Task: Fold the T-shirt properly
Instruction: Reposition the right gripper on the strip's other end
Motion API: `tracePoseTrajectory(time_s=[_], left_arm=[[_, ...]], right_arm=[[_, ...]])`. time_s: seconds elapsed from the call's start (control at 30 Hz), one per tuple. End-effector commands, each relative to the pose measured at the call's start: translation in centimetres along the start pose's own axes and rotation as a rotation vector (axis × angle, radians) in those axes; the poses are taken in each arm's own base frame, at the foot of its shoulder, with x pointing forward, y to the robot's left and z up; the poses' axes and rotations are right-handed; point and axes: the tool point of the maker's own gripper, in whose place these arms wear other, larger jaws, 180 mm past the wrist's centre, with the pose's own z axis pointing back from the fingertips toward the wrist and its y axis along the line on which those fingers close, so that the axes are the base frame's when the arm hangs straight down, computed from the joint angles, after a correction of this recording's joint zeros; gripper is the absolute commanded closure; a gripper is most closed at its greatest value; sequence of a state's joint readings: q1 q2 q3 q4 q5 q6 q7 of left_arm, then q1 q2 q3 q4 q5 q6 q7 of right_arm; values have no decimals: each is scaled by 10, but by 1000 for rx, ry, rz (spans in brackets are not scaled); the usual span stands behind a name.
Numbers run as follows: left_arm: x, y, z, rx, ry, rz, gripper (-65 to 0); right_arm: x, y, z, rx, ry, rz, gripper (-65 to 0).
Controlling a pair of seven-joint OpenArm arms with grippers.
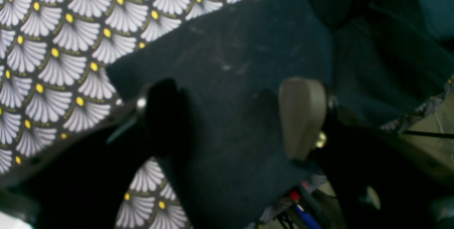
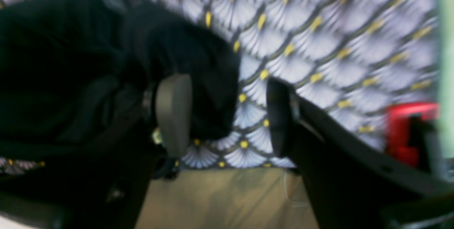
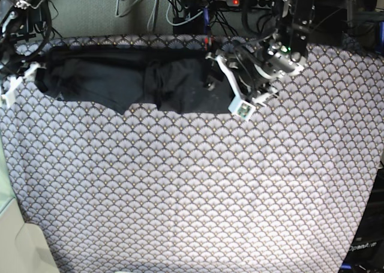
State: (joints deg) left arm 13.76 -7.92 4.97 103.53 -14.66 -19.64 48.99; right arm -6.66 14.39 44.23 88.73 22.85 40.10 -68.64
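The only lettering is a pale word on a dark object [image 3: 365, 247] at the base view's lower right corner, seemingly "OpenArm", too small to read surely.

The whole tablecloth [image 3: 192, 183] is viewed from overhead by the base camera, while the T-shirt [image 3: 120, 78] at its far edge is seen close-up, from opposite ends, by both downward-angled wrist cameras.
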Motion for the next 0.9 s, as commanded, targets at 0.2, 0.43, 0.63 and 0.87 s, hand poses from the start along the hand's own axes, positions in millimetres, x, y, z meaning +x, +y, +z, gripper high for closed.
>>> tracePoseTrajectory(time_s=[0.2, 0.43, 0.63, 0.87], left_arm=[[13, -1, 3, -6, -48, -5, -448], [13, -1, 3, -7, -49, -4, -448], [14, -1, 3, -7, -50, -5, -448], [14, -1, 3, -6, -50, -4, -448]], right_arm=[[16, -16, -4, 0, -41, -5, -356], [16, -16, -5, 0, -44, -6, -356], [-5, -12, -24, 49, -3, -75, -356], [-8, -11, -26, 53, -9, -82, -351]])
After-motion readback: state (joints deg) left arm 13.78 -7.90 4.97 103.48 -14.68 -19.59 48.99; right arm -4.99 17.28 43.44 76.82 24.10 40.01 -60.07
